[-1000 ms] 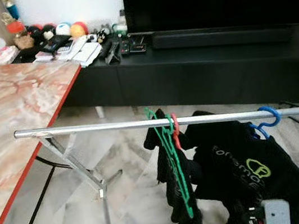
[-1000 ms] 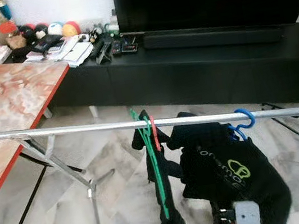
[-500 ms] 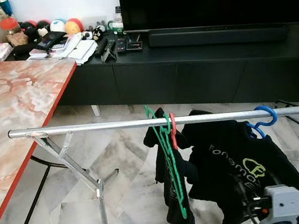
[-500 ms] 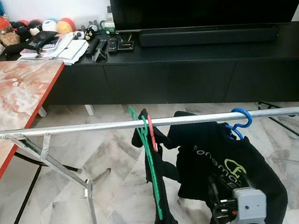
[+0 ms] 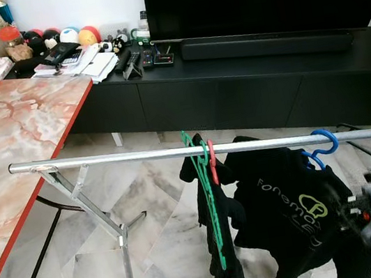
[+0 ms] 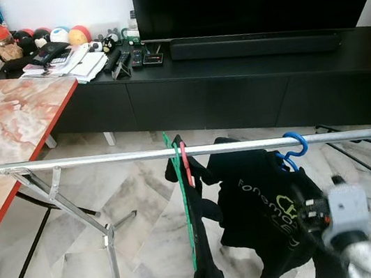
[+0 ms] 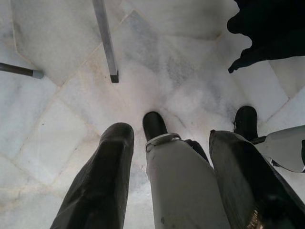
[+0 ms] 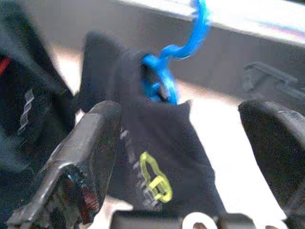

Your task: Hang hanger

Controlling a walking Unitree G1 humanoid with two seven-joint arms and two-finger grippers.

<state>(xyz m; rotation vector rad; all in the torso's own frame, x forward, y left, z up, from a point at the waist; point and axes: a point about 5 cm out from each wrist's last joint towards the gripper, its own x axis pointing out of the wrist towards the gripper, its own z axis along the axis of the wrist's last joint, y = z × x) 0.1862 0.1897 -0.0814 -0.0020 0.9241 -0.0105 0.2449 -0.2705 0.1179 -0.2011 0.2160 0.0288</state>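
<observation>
Blue hanger (image 5: pixel 322 146) with its black shirt (image 5: pixel 300 216) already hooks the rail (image 5: pixel 118 157) ahead of the right hand (image 8: pixel 190 167); hand wide, empty; only withdrawal seems left.

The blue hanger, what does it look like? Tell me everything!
The blue hanger looks like plastic. Its curly hook is looped over the silver rail, toward the rail's right end. A black T-shirt with a yellow-green logo hangs from it and hides its shoulders, so just the hook and neck show. The right tool is open, pointed at the shirt, not touching the hanger.
</observation>
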